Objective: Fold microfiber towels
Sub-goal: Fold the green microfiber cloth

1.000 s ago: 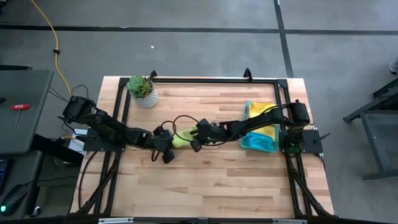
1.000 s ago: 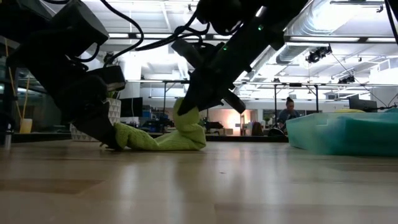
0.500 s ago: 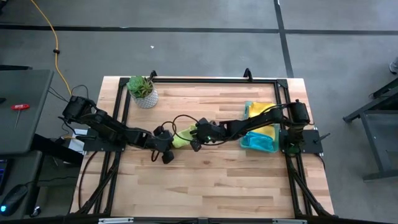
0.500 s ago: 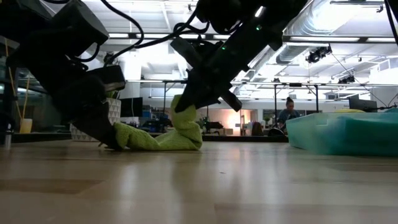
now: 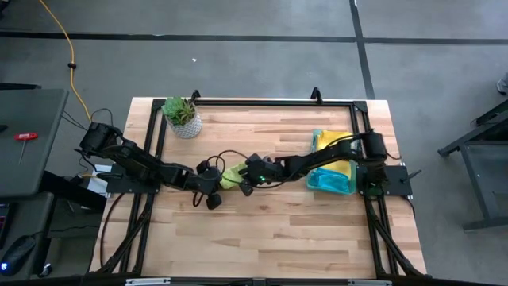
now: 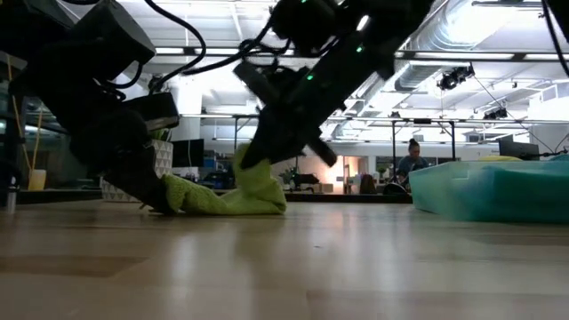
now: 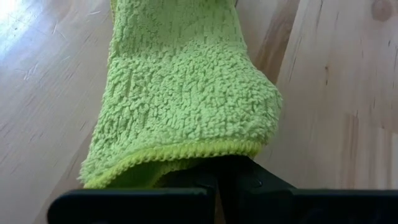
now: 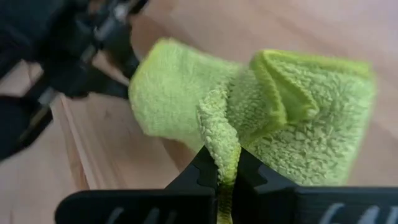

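Observation:
A lime green microfiber towel [image 5: 230, 175] lies bunched at the table's middle, between my two grippers. Its left end rests on the wood and its right end stands raised [image 6: 253, 173]. My left gripper [image 5: 217, 184] is shut on the left end, low at the table [image 6: 164, 204]. My right gripper [image 5: 240, 178] comes from the right and is shut on the raised end [image 6: 252, 162]. In the right wrist view the towel [image 8: 298, 118] shows doubled over in folds. My left gripper pinches the towel's hemmed edge [image 7: 186, 151] between its two shut fingers, slanting down from the table's left. That end lies on the wood, and the cloth runs away from the fingers slack. My right gripper pinches a narrow upright fold of the towel [image 8: 222, 146] between its two fingers, with more than one layer there. The fingers slant down from the table's right. That end is held off the table, and the cloth sags down to the wood.
A translucent green tray [image 5: 329, 184] stands at the right edge [image 6: 489, 191], with yellow cloth [image 5: 337, 149] just behind it. A small potted plant [image 5: 182, 116] stands at the far left. A black frame rail [image 5: 262, 103] borders the table. Bare wood lies toward the near edge.
My right gripper has gone a little toward the table's left, nearer my left gripper, carrying the towel's raised end with it. The towel is now bunched shorter, with its raised end leaning over the part on the wood. The left end has stayed put.

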Action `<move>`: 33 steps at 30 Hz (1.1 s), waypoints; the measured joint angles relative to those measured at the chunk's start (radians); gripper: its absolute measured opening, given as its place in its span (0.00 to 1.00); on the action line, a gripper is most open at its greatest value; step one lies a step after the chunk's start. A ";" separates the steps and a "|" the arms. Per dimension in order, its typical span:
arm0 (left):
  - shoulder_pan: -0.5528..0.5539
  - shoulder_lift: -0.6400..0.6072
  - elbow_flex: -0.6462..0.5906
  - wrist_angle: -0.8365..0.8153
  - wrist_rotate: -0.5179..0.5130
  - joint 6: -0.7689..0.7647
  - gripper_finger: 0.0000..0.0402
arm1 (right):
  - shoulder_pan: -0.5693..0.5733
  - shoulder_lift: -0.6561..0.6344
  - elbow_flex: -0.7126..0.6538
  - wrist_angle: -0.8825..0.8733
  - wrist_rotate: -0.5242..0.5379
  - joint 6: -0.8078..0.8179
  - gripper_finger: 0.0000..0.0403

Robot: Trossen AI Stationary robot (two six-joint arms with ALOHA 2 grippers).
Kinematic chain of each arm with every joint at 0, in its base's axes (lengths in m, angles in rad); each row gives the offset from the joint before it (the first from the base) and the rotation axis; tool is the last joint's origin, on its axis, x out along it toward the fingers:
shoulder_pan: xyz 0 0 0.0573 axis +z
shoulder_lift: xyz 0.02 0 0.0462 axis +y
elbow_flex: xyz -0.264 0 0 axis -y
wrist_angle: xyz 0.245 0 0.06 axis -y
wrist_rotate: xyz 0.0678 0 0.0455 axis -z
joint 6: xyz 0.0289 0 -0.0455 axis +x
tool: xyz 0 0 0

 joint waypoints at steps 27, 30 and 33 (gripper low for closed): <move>0.000 0.000 0.000 0.002 -0.003 0.025 0.00 | -0.001 0.133 0.212 0.024 -0.082 -0.122 0.11; 0.000 -0.007 0.000 -0.003 0.006 0.025 0.00 | -0.001 0.133 0.212 0.041 -0.102 -0.162 0.24; -0.001 -0.032 0.000 -0.019 0.019 0.025 0.00 | 0.000 0.133 0.212 0.036 -0.078 -0.210 0.36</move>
